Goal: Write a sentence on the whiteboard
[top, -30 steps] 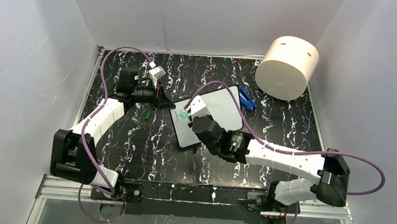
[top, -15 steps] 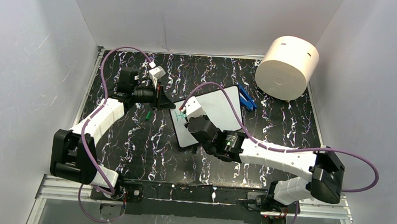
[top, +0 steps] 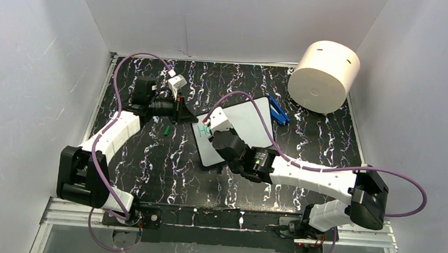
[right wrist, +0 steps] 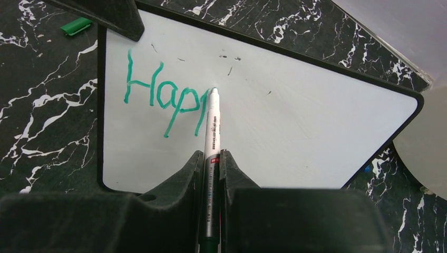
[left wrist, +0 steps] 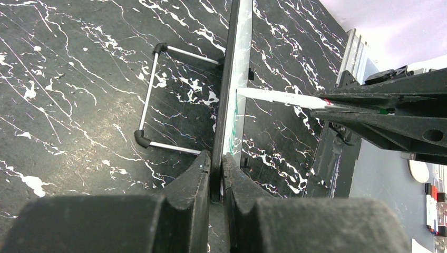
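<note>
While the pen (right wrist: 211, 124) tip rests on the whiteboard (right wrist: 295, 121), each of your arms holds one of them.
From above, you see the whiteboard held slanted above the middle of the bench (top: 146, 169), with a big cream drum (top: 324, 68) well apart at the far right. Your left wrist view shows the left fingers (left wrist: 216, 171) pinched shut on the board's thin edge, with a wire stand (left wrist: 153, 95) on its back side. Your right wrist view shows the right fingers (right wrist: 212, 161) squeezed on the white pen. Its tip touches the board just after the last letter, and the sentence (right wrist: 163, 100) reads only "Happ" in green.
</note>
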You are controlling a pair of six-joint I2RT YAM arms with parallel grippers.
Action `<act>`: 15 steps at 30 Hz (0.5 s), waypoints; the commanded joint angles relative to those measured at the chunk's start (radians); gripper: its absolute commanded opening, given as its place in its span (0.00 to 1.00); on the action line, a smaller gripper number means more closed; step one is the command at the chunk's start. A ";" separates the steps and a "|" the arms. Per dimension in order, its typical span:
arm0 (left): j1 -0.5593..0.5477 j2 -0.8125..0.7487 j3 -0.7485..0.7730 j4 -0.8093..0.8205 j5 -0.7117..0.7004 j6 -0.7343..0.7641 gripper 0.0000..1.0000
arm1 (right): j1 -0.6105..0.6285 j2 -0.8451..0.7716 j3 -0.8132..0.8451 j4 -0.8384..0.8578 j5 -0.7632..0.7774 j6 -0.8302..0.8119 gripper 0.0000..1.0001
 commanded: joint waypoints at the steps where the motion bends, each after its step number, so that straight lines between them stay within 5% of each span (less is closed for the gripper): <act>1: -0.019 0.028 -0.005 -0.067 -0.065 0.040 0.00 | -0.005 -0.001 0.035 0.027 0.052 -0.003 0.00; 15: -0.019 0.031 -0.005 -0.068 -0.068 0.040 0.00 | -0.007 -0.005 0.044 -0.091 0.023 0.069 0.00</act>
